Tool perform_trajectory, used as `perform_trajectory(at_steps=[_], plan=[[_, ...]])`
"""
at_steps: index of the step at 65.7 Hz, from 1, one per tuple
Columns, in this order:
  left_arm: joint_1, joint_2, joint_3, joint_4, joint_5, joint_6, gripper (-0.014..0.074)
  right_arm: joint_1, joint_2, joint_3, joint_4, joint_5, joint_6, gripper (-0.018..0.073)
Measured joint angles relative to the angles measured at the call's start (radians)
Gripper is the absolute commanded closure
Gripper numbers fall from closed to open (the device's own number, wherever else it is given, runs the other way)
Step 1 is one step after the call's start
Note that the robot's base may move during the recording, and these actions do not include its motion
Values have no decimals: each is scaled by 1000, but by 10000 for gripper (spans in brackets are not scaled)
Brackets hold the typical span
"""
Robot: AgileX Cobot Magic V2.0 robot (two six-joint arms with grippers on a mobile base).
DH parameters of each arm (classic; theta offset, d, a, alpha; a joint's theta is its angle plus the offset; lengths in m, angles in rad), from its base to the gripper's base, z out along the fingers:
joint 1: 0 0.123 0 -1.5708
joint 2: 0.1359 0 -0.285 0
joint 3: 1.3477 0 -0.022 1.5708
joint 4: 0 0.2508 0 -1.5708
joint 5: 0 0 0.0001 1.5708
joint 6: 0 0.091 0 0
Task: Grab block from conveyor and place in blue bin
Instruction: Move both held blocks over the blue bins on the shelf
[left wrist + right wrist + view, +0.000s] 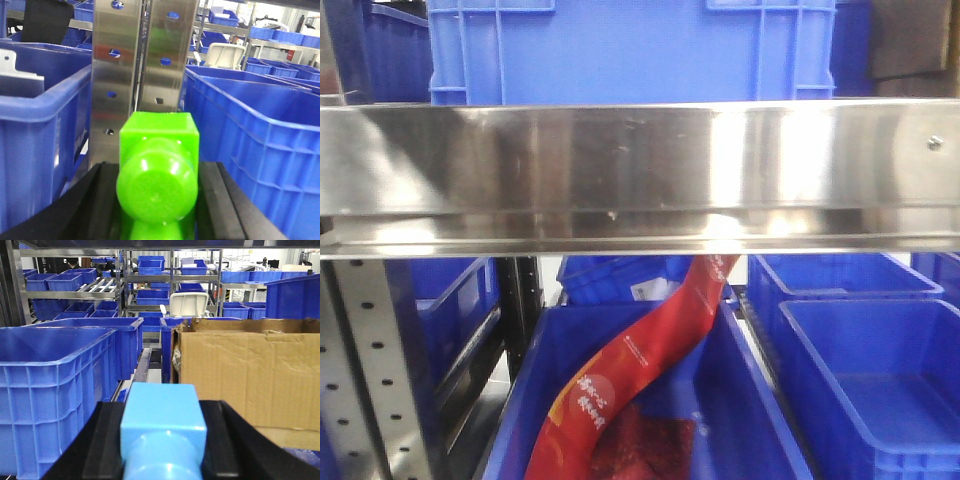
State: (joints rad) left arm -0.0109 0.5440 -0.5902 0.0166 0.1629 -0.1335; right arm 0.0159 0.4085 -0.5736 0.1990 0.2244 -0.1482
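Observation:
A bright green block (159, 131) with a rounded knob sits between the black fingers (102, 200) of my left gripper (159, 172), which is shut on it. My right gripper (162, 412) is shut on a light blue block (162, 402) of the same shape. One blue bin (260, 135) stands just right of the left gripper and another (40, 120) to its left. A large blue bin (55, 375) is close on the right gripper's left. The conveyor is in the background of the right wrist view. Neither gripper shows in the front view.
A perforated steel upright (140, 65) rises straight behind the green block. A cardboard box (250, 375) stands to the right of the right gripper. A steel shelf beam (640, 170) crosses the front view, with blue bins (880, 380) below and a red packet (630, 370) in one.

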Motion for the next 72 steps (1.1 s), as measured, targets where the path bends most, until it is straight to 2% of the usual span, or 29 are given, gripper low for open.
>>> perform_trajectory(at_steps=[72], plan=[[0, 0, 0, 0, -2, 0, 707, 0, 0, 0, 0, 2, 2, 727]])
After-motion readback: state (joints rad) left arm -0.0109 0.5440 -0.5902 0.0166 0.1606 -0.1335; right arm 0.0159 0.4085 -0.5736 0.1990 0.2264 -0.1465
